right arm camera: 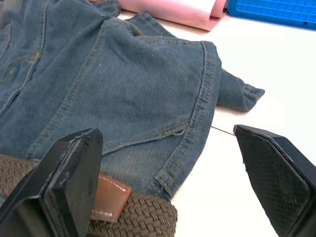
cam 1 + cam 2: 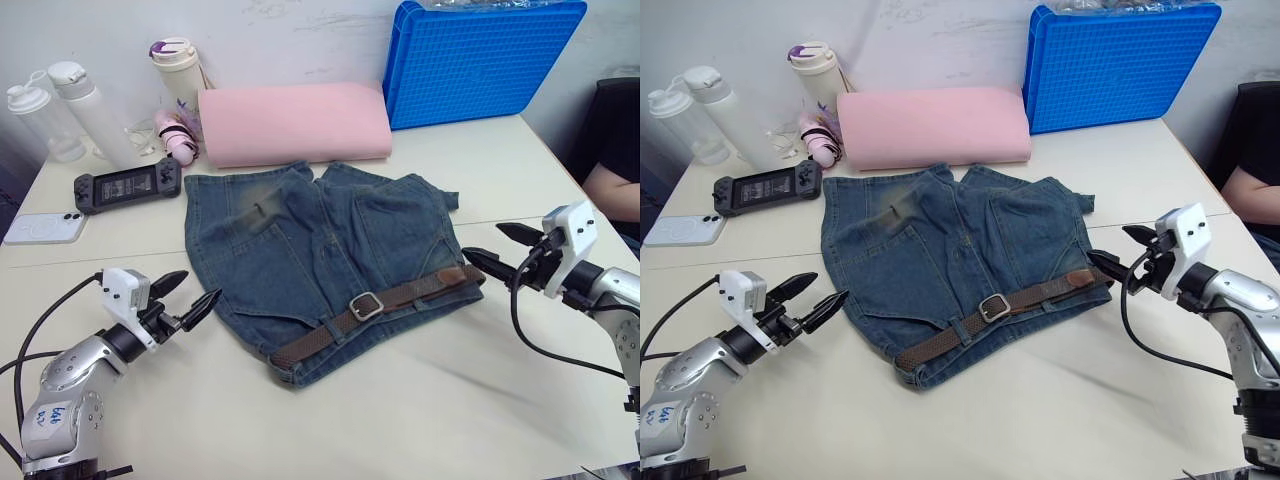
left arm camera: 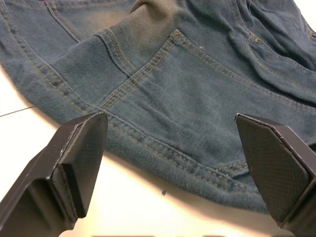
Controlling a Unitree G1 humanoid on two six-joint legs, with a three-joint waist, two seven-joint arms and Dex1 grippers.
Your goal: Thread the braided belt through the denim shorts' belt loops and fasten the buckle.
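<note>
Two black-fingered grippers are seen at either side of a pair of faded blue denim shorts (image 2: 320,255), which is spread flat on the white table (image 2: 450,400) with its waistband toward the robot. A dark-brown braided belt (image 2: 400,298) is laid along that waistband, and its small silver rectangular buckle (image 2: 365,305) is seen near the middle, fastened around the strap. The brown leather tip of the belt lies at the shorts' right end, just beside the right gripper (image 2: 495,248). That gripper is held wide open and empty, its fingers apart from the cloth. The left gripper (image 2: 190,295) is likewise spread open with nothing held, near the shorts' left edge. Behind the shorts a pink foam roll (image 2: 295,122) and a blue plastic crate (image 2: 480,60) are placed.
</note>
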